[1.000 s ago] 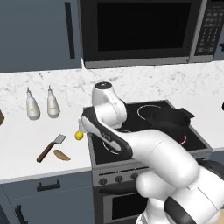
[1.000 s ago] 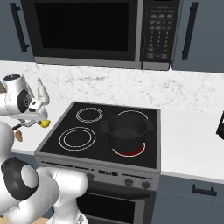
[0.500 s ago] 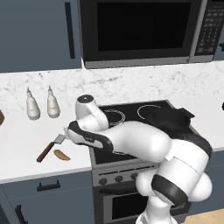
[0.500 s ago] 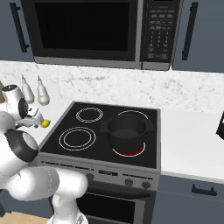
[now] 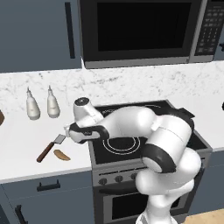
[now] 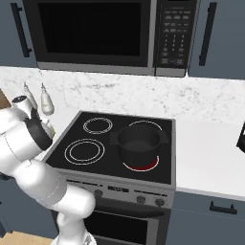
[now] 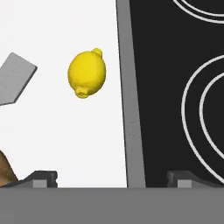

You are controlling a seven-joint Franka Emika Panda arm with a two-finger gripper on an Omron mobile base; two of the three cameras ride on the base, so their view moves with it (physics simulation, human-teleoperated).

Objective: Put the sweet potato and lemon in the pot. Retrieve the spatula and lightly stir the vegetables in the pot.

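Note:
My gripper point(image 7: 113, 178) is open, its tips spread wide, and it looks down on the white counter beside the stove's left edge. The yellow lemon point(image 7: 86, 74) lies on the counter ahead of the tips, apart from them. The spatula's grey blade point(image 7: 15, 78) shows left of it, and the sweet potato's brown end point(image 7: 5, 171) sits at the lower left. From the left base view the gripper point(image 5: 72, 132) hangs over the counter, with the spatula point(image 5: 47, 149) and sweet potato point(image 5: 61, 155) just left of it. The dark pot point(image 6: 139, 142) stands on the front right burner.
Two white bottles point(image 5: 41, 105) stand at the back of the counter, left of the stove point(image 6: 95, 148). A microwave point(image 6: 95, 33) hangs above the stove. The burner under the pot glows red point(image 6: 141, 166).
The arm has swung left and down from above the stove's edge to low over the counter by the lemon. The gripper has stayed open.

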